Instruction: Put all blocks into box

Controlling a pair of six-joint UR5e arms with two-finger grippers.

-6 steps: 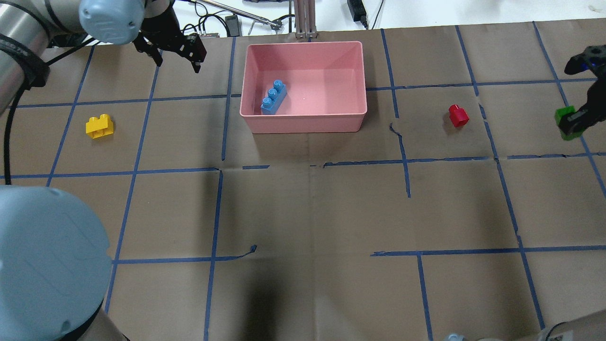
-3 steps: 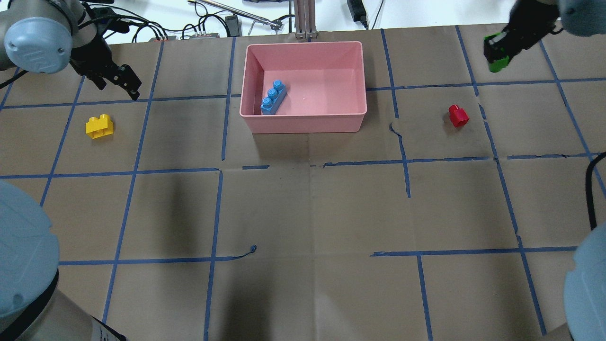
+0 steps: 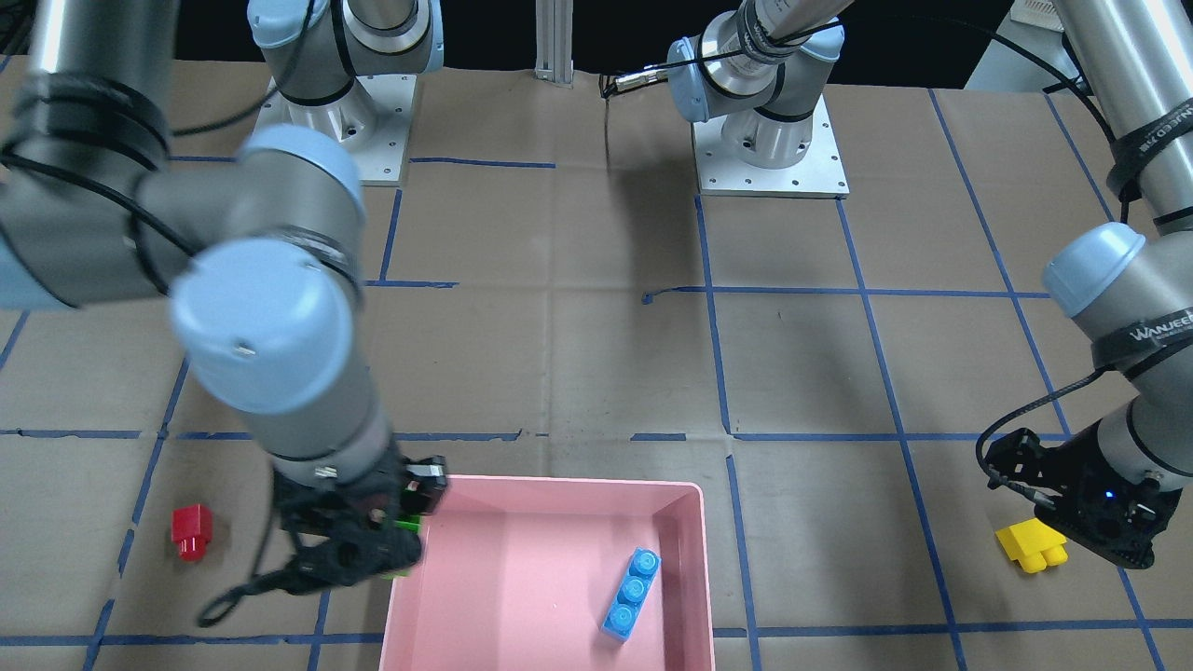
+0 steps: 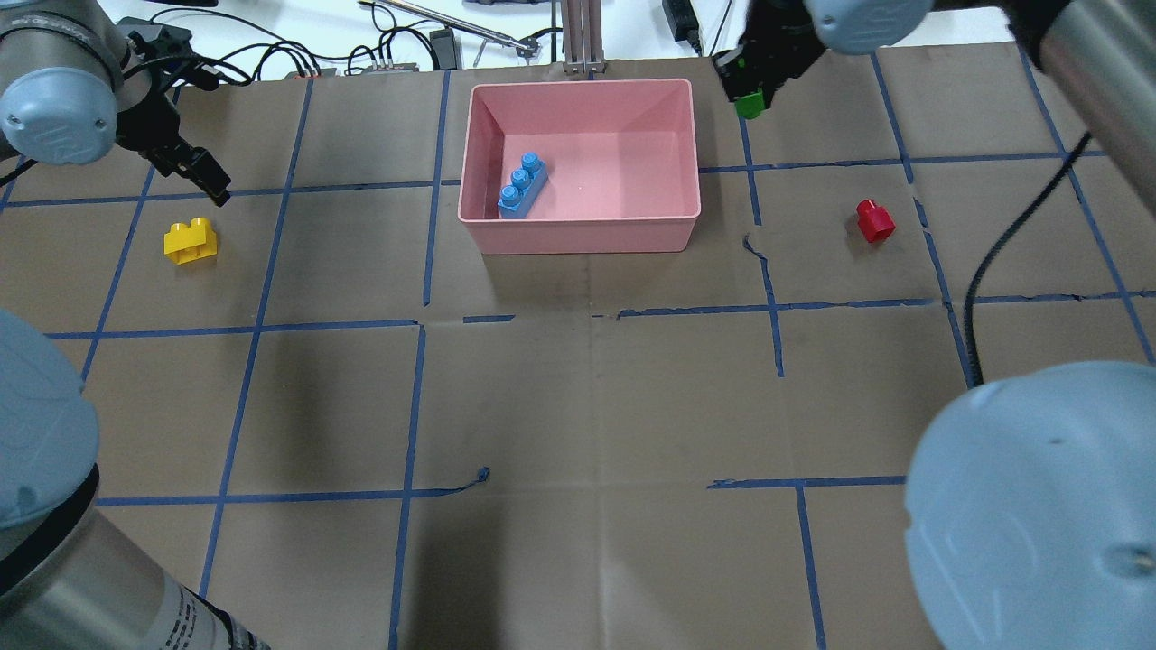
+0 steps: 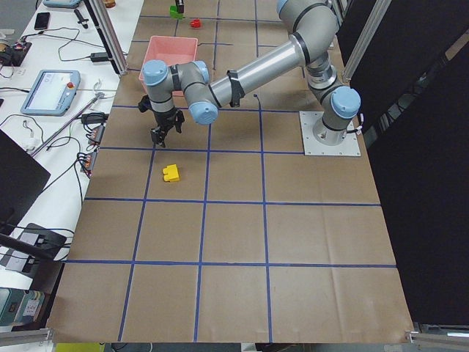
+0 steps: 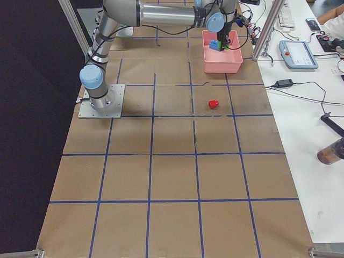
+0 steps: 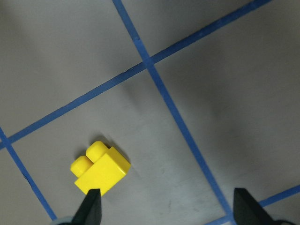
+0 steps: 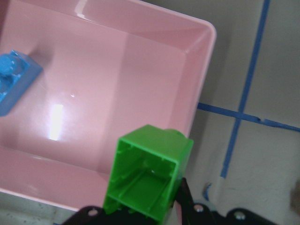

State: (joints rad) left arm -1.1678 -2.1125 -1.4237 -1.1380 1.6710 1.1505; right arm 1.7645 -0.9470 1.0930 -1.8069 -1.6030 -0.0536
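My right gripper (image 4: pixel 754 79) is shut on the green brick (image 4: pixel 748 105), held in the air just outside the far right corner of the pink box (image 4: pixel 578 230). In the right wrist view the green brick (image 8: pixel 150 180) hangs over the box's right wall (image 8: pixel 197 93). The long blue brick (image 4: pixel 522 185) lies inside the box at its left. The red brick (image 4: pixel 874 220) sits on the table right of the box. The yellow brick (image 4: pixel 190 241) sits at the far left. My left gripper (image 4: pixel 206 178) is open above it, and the yellow brick (image 7: pixel 101 168) shows beside one fingertip (image 7: pixel 91 208).
The table is brown paper with a grid of blue tape. Cables and devices lie on the white surface beyond the far edge, with an aluminium post (image 4: pixel 582 36) right behind the box. The two arm bases (image 3: pixel 769 140) stand at the robot's side.
My right gripper has carried the green brick from the table's right edge leftward to the box's far right corner. My left gripper has moved left from beside the box to above the yellow brick.
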